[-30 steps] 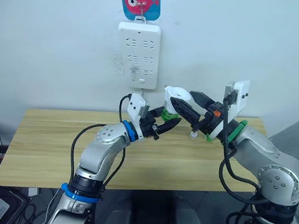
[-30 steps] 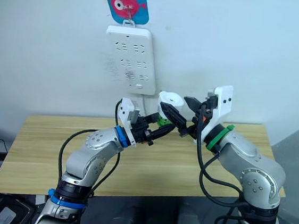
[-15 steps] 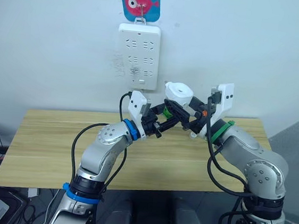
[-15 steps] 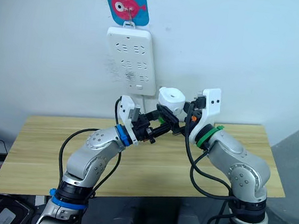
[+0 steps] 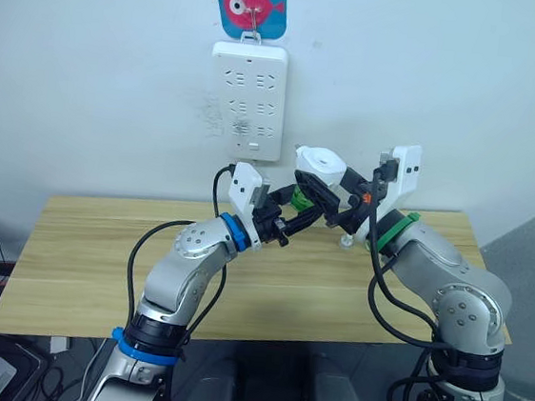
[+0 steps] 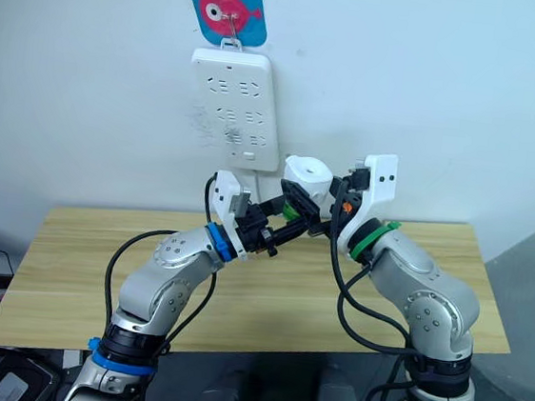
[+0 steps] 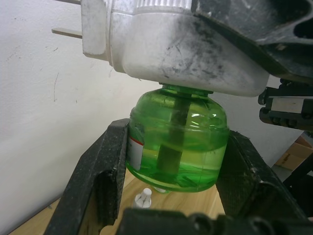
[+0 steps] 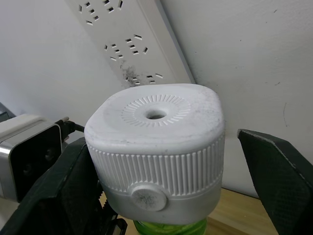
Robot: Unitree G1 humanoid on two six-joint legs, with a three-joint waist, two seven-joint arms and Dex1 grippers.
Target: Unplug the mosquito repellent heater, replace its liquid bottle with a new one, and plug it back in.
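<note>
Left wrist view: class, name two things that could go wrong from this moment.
1. The left gripper clamps the green bottle by its smooth round sides, high above the table. If it twists, the bottle could slip and fall.
2. The bottle holds liquid around a wick. Once it is free of the heater, tilting it might spill the liquid.

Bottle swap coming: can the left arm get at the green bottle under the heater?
Likely yes: the left pincer grips the green bottle from both sides below the heater; nothing blocks it.
</note>
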